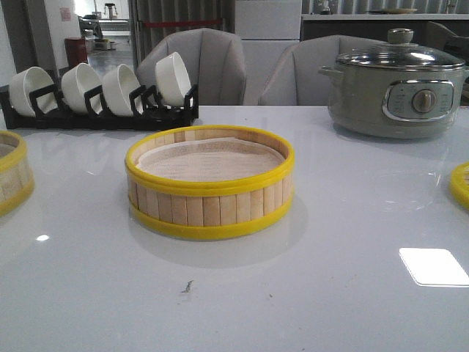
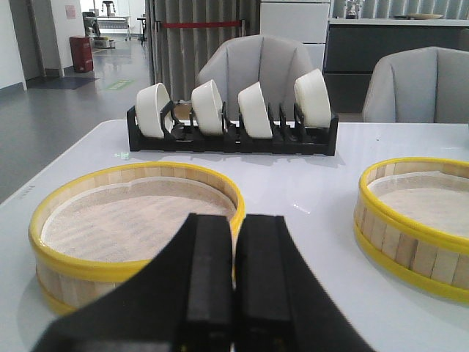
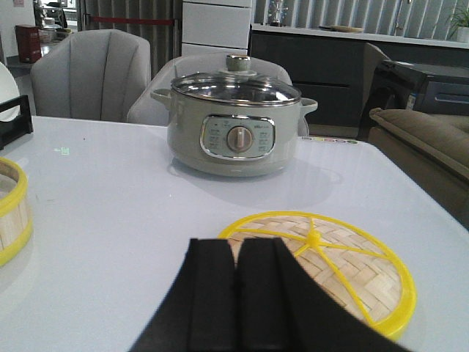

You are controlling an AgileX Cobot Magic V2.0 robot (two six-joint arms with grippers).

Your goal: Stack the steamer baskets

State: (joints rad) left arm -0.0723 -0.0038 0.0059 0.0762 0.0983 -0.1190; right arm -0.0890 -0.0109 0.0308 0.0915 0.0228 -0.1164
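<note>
One steamer basket with pale slat walls and yellow rims stands mid-table; the left wrist view catches it too. A second basket sits at the table's left edge, and it lies just beyond my left gripper as the basket in that wrist view. The woven yellow-rimmed lid lies flat just beyond my right gripper; only its edge shows in the front view. Both grippers are shut with nothing between the fingers. Neither gripper appears in the front view.
A black rack with several white bowls stands at the back left. A grey-green electric pot with a glass lid stands at the back right. Grey chairs stand behind the table.
</note>
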